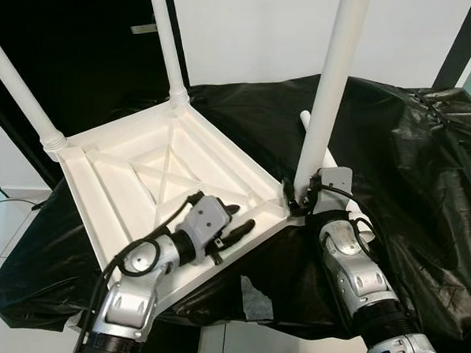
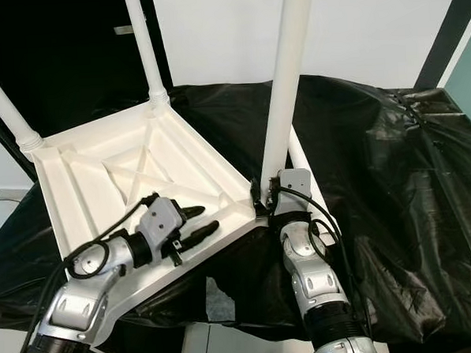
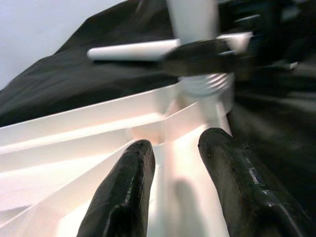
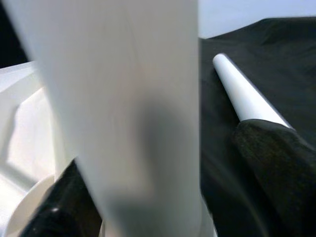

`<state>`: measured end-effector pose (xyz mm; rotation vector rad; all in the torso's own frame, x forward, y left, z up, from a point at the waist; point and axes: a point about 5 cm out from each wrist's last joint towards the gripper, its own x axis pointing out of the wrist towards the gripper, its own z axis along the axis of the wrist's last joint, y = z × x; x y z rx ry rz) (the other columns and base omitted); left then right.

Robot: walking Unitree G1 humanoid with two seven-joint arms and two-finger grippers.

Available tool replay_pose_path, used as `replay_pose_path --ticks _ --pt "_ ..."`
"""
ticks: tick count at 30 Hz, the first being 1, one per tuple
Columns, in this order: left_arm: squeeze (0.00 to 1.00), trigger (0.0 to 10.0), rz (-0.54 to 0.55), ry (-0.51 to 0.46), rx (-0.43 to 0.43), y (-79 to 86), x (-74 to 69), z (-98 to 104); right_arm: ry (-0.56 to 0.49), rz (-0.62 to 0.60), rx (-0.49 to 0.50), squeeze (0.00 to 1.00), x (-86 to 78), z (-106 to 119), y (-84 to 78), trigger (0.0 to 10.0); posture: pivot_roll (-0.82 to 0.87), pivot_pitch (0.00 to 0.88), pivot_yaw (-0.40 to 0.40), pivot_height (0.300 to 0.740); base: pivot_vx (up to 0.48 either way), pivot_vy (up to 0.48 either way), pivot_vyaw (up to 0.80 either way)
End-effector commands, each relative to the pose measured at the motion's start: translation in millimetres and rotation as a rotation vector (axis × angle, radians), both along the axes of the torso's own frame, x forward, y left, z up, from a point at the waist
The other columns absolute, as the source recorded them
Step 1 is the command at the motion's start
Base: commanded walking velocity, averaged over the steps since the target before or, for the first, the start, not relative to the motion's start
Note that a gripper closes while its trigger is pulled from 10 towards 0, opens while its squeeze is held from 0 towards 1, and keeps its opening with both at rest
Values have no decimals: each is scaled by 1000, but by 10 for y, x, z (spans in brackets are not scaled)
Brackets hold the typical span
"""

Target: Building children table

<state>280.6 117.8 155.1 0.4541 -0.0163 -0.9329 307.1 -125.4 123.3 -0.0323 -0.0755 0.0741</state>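
Note:
The white table top [image 1: 126, 190] lies upside down on a surface draped in black plastic. Two white legs [image 1: 169, 45] [image 1: 13, 85] stand upright in its far corners. A third leg [image 1: 330, 100] stands in the near right corner. My right gripper [image 1: 300, 201] is open around that leg's base, and in the right wrist view the leg [image 4: 128, 98] sits between the two black fingers. My left gripper [image 1: 236, 221] is open above the near rim of the table top, a white rib [image 3: 173, 133] running between its fingers toward the leg's threaded base [image 3: 205, 84].
A loose white leg [image 1: 305, 119] lies on the black plastic sheet [image 1: 408, 159] just behind the third leg. The sheet is crumpled and hangs over the front edge. A dark doorway [image 1: 87, 50] and a white wall stand behind; pale floor [image 1: 1, 228] shows at left.

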Motion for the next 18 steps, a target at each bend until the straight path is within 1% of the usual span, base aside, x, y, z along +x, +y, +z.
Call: replay_pose_path --ticks 1,3,5,6,9,12,13,14,18 --pt "0 10000 86 -20 1 129 79 25 21 36 14 1000 -56 -36 27 10000 64 0 13 740 0 0 0" --pt "0 10000 104 -29 13 186 112 35 30 56 14 1000 -98 -56 46 10000 60 0 16 740 0 0 0" --pt "0 10000 108 -31 15 196 118 37 32 59 13 1000 -106 -60 49 10000 60 0 16 740 0 0 0" --pt "0 10000 123 -41 34 247 144 41 44 94 11 0 -148 -81 75 10000 53 0 21 740 0 0 0" --pt "0 10000 132 -48 47 282 160 44 53 120 10 0 -179 -95 93 10000 53 0 21 740 0 0 0" --pt "0 10000 178 -60 93 427 237 54 88 177 15 0 -281 -141 102 10000 47 0 23 740 0 0 0" --pt "0 10000 178 -60 93 427 237 54 88 177 15 0 -281 -141 102 10000 47 0 23 740 0 0 0" --pt "0 10000 250 -42 138 558 344 41 102 210 -2 0 -346 -149 76 10000 41 0 26 740 0 0 0" --pt "0 10000 284 -21 149 609 397 22 106 223 -21 0 -373 -144 64 10000 39 0 30 740 0 0 0"
